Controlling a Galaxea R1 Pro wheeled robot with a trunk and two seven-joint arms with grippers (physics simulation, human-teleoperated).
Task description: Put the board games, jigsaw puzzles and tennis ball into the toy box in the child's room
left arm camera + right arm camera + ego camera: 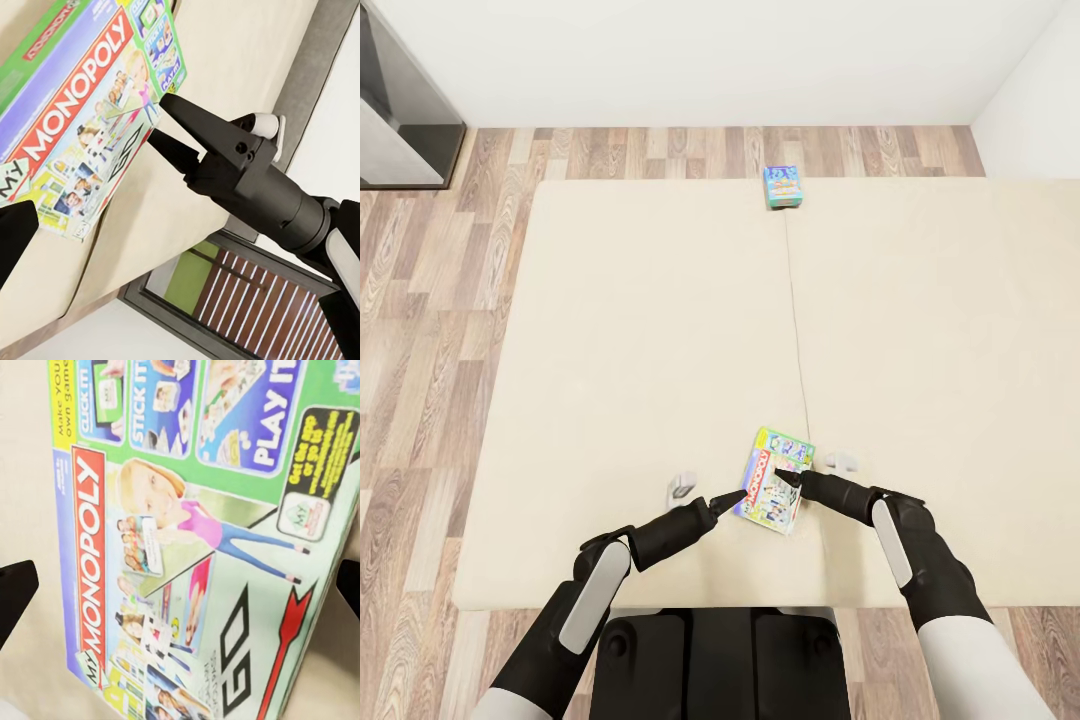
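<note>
The Monopoly box (pixel 202 555) lying on the bed (pixel 640 350) carries a red band reading "MY MONOPOLY" in white. Its lid also shows "GO" with a red arrow, blue panels lettered "CLICK IT", "STICK IT" and "PLAY IT", and a yellow strip reading "Make YOUR own game". The print on the small blue box (pixel 783 186) at the far edge is too small to read.

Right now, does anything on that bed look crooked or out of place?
The Monopoly box lies askew to the bed's edge, between both pincers. The small blue game box sits alone at the far edge. Nothing looks damaged.
</note>
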